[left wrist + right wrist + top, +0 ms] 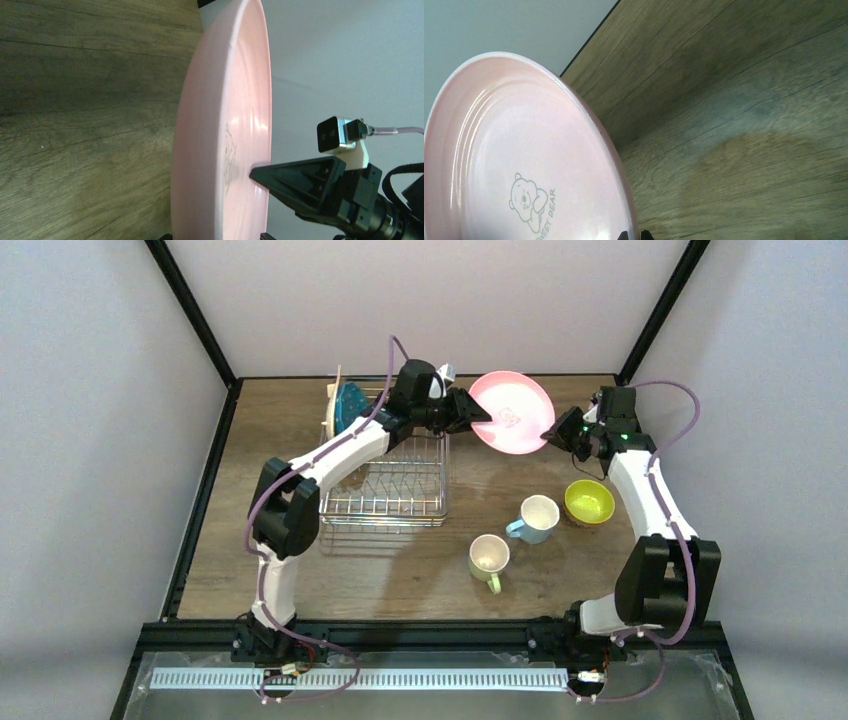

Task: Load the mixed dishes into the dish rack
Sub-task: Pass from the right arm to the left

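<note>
While my right gripper [550, 432] clamps the rim of the pink round plate [512, 410], tilted above the table [380, 575] right of the dish rack [385, 502], my left gripper [484, 416] gapes wide — straddling the opposite rim.

wooden table [400, 575], grey walls [100, 440], black frame [182, 290]

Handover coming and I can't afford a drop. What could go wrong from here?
The pink plate hangs over the table, held only by the right gripper, jaws shut on one rim; it could pivot or slip. The left gripper's jaws stand open around the opposite rim: if the right releases before they shut, the plate drops.
</note>
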You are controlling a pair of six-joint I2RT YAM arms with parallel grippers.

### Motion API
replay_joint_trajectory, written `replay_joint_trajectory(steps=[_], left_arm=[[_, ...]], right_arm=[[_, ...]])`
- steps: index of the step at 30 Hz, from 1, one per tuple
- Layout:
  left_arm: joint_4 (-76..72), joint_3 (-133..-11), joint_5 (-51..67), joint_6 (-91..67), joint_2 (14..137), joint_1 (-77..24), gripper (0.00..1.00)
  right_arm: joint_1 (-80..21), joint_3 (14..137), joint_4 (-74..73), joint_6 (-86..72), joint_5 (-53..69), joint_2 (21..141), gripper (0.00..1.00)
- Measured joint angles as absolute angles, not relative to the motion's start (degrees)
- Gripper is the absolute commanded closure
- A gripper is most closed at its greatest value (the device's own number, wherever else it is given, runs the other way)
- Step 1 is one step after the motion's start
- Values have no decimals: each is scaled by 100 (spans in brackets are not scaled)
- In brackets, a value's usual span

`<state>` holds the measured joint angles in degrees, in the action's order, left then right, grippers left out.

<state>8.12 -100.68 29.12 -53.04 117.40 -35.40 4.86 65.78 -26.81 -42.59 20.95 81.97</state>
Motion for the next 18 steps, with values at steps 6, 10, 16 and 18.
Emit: replay_joint_trajectory(steps=[6,10,16,18], left_arm=[[650,-10068,2773,-5452,11740,-3542,0],[628,-10068,2679,-5544,11740,-3542,8],[626,-10068,2569,-5588,11740,-3551,64],[657,-10068,2523,-5483,11740,-3548,79]], right_arm=[[242,6410,-2670,-4316,2296,8040,99],[158,6237,-2637,-4397,2351,7929,99],[167,6060,-2536,-4440,2377,7828,99],[174,6029,-2502,-4471,2388,7797,99]])
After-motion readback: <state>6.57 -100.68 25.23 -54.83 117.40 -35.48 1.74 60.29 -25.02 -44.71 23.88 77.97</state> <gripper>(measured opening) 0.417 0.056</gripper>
